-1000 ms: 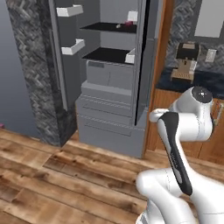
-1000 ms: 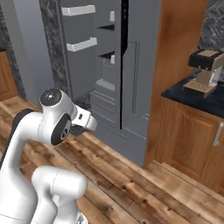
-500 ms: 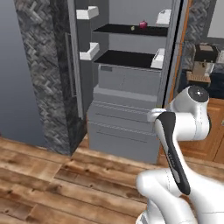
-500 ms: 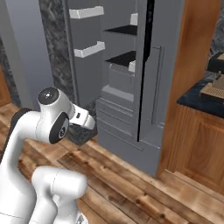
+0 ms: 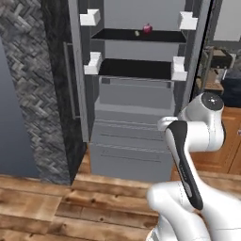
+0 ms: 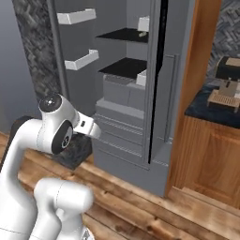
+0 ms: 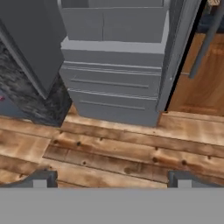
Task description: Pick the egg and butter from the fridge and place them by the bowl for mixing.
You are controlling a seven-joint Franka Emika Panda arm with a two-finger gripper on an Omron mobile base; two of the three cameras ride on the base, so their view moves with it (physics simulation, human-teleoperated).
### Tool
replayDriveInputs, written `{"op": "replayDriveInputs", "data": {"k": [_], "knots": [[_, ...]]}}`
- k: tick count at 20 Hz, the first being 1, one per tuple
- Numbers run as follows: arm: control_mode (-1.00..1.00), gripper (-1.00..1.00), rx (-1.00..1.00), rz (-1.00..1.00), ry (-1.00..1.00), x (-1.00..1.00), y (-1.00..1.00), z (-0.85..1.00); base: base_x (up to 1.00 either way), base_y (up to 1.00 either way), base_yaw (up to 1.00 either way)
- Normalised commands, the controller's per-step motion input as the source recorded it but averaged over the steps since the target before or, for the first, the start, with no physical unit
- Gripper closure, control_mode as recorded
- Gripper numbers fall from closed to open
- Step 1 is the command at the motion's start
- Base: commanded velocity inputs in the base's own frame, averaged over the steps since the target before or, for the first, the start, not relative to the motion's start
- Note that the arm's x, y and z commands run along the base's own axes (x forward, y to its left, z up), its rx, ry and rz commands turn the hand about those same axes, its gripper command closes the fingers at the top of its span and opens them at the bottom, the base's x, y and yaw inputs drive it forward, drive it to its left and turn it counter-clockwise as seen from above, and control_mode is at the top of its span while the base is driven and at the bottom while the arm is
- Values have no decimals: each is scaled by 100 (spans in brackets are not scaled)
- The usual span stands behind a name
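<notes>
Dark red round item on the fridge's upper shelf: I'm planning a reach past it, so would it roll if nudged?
Probably: the dark red round item looks ball-shaped and sits loose on the flat black shelf, so a nudge could roll it. It looks small, so likely light. The small pale item beside it might get knocked.

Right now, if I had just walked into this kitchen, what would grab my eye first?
Probably the tall grey fridge standing wide open straight ahead, its black shelves and grey drawers on show. On its upper shelf sits a small dark red round item with a tiny pale thing beside it, too small to identify. In the foreground, the bulky white robot arm rises from the wooden floor, folded up in front of the fridge.
</notes>
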Motion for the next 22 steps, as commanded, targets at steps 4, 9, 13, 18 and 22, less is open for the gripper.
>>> {"op": "replayDriveInputs", "data": {"k": [4,9,13,18,22], "knots": [[100,-100,0,0,0,0,0,0,66,29,-17],[100,-100,0,0,0,0,0,0,62,24,-22],[100,-100,0,0,0,0,0,0,55,25,-32],[100,-100,0,0,0,0,0,0,52,44,-34],[100,-100,0,0,0,0,0,0,56,42,-25]]}}
